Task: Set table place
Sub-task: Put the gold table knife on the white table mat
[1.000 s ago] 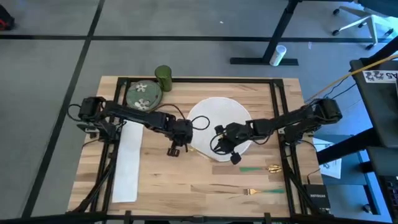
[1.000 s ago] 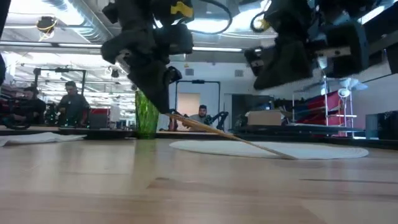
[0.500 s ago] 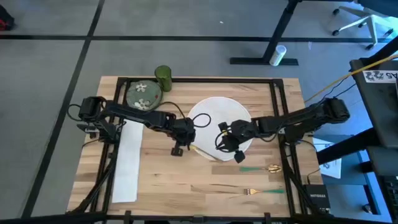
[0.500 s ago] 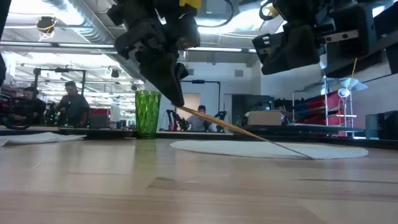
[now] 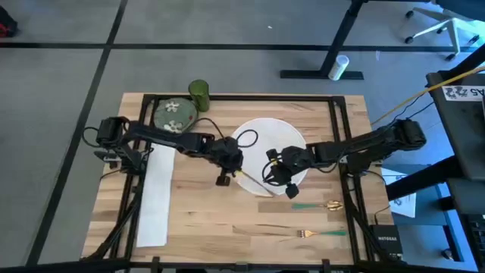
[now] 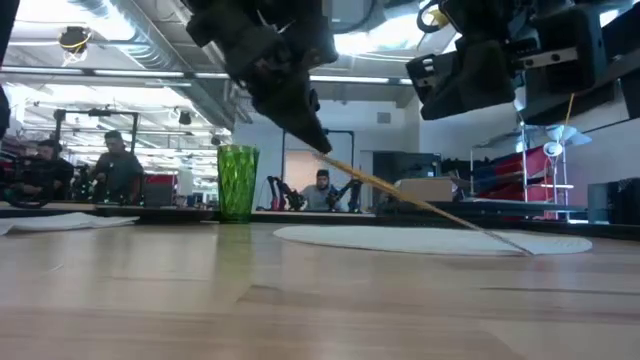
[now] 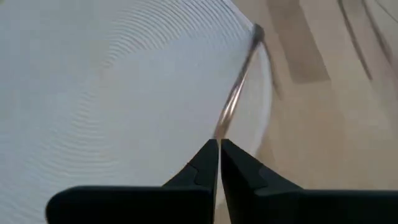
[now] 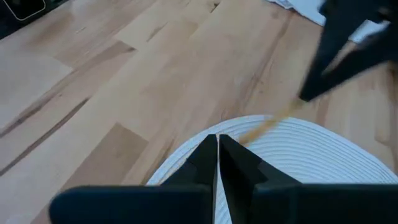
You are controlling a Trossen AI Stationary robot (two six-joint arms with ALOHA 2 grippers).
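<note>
The left gripper (image 5: 225, 176) pinches one end of a thin gold utensil (image 6: 420, 205), its far end resting on the white mat (image 5: 282, 136) at the middle of the table (image 5: 204, 227). It likely needs laying beside the mat. The right gripper (image 5: 289, 190), fingers together and empty, hovers over the mat's near edge.

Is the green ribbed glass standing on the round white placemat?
No, the green ribbed glass stands at the table's far edge, apart from the round white placemat.
</note>
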